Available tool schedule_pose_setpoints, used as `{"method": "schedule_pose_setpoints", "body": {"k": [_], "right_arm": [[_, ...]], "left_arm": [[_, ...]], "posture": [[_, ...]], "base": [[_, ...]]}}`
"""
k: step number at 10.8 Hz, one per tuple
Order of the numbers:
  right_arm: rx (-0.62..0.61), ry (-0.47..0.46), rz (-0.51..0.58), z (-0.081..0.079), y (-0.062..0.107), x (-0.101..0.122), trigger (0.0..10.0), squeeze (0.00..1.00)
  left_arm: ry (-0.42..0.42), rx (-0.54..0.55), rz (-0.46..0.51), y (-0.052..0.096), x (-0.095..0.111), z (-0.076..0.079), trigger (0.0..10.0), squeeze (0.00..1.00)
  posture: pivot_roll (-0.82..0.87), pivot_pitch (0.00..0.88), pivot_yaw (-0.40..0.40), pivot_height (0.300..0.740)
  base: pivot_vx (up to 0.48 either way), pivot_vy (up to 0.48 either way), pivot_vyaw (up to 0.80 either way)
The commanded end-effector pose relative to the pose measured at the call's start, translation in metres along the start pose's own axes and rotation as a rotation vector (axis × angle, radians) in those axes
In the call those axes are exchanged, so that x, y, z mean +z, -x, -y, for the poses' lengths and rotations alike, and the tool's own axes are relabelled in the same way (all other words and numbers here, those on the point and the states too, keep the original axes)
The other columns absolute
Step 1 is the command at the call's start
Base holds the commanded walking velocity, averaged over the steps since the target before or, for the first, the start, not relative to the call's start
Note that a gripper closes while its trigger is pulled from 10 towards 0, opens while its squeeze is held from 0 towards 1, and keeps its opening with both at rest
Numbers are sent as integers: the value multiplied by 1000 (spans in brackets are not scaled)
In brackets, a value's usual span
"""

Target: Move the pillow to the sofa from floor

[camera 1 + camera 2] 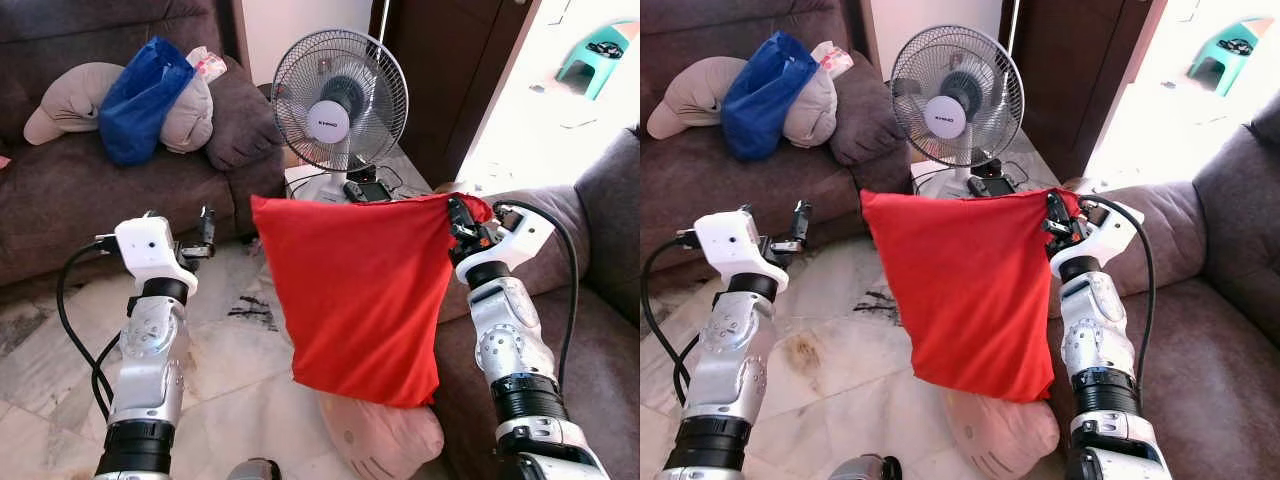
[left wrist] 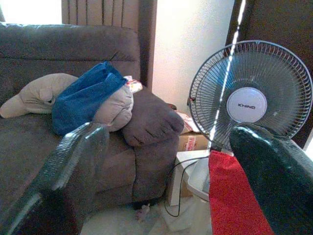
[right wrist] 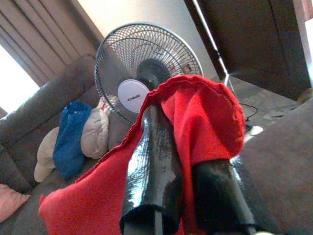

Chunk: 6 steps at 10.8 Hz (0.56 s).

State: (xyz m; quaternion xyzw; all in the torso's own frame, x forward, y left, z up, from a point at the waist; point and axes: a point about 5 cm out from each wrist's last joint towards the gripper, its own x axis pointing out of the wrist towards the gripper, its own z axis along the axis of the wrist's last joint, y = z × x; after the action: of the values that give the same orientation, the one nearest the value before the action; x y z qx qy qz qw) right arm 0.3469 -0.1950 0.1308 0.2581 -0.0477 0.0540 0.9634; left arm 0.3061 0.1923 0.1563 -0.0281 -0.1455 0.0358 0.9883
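Overhead, right gripper [image 1: 462, 222] raised, jaws pinching red pillow cover [image 1: 355, 295] corner, left gripper [image 1: 205, 232] forward, jaws wide apart

Red pillow cover [image 1: 355, 295] hides most of the pink pillow [image 1: 385, 435]; the fan [image 1: 338, 103] base is partly hidden.
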Motion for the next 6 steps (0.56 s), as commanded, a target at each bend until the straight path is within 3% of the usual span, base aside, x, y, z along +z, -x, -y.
{"method": "schedule_pose_setpoints", "body": {"k": [1, 6], "right_arm": [[-36, 22, 47, 9, 0, 13, 10000, 0], [-56, 58, 30, 25, 12, 17, 10000, 0]], "left_arm": [[3, -3, -3, 2, 0, 0, 10000, 1000], [77, 15, -13, 2, 0, 0, 10000, 1000]], "posture": [[153, 23, -61, 740], [140, 30, -60, 740]], "base": [[0, 0, 0], [0, 0, 0]]}}
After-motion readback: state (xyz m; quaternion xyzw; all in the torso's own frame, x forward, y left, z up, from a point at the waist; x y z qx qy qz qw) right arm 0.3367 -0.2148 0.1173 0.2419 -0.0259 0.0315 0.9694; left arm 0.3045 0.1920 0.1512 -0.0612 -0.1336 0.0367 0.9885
